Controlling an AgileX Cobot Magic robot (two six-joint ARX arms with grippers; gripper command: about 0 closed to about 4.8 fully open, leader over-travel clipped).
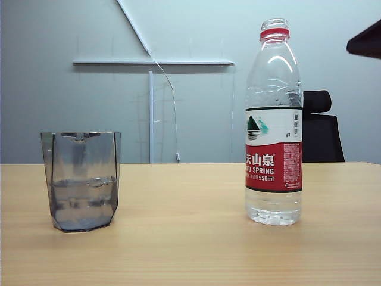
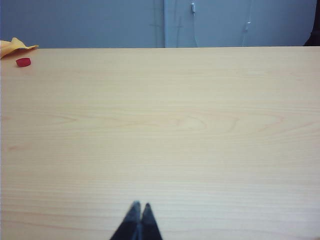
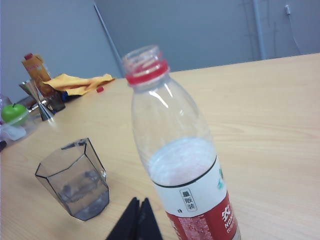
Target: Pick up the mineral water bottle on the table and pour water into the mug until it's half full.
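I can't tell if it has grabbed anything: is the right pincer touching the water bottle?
Apart. In the right wrist view the right pincer is shut on nothing, a strip of bare table showing between its tips and the mineral water bottle, which stands free.

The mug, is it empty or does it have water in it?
Partly filled. The mug shows a water line near mid-height in the exterior view, standing upright on the table.

Exterior table-level frontal; wrist views angled downward.

You see the right claw (image 3: 139,220) shut at the bottom edge, between the uncapped mineral water bottle (image 3: 182,165) at centre and the mug (image 3: 75,179) at lower left on the desk (image 3: 270,115).
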